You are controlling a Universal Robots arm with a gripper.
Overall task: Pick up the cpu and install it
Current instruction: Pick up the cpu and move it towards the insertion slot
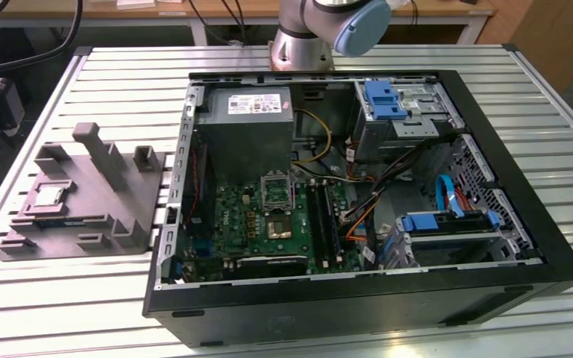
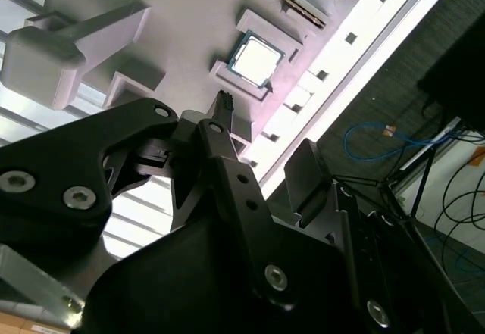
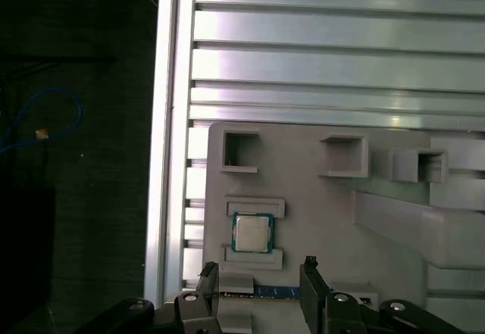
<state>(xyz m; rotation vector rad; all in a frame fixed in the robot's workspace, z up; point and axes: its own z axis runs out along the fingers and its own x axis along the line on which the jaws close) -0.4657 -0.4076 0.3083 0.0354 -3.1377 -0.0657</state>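
Exterior view, general lot. Table [image 1: 87,313]: ribbed aluminium slats, bright and grooved. Computer case [image 1: 366,306]: black, lying open side up, with a green motherboard [image 1: 251,224] on its floor, a grey metal box with a white label [image 1: 245,138] above it and blue plastic drive brackets at the exterior view's right. Tray [image 1: 117,216]: matt grey moulded plastic with upright posts and small box-shaped pockets, on the slats just beside the case at the exterior view's left.

Item, the cpu [image 3: 251,232]: small flat square. Its pale silvery metal top catches the light, and a darker greenish rim runs round it. It lies flat in a shallow seat on the tray, near the tray edge closest to the table's rail. It is well apart from the case.

Item, gripper [image 3: 259,279]: black, angular and bolted. In the first wrist view its two fingers [image 3: 311,277] stand spread, the gap wider than the chip and nothing between them. The tips are well above the cpu and off to one side, not touching it.

Clearances: low raised bars border the cpu on two opposite sides, and its other two sides are open. The tall posts stand well apart from it. Beyond the table's rail is dark floor with a loose blue cable [image 3: 45,114].
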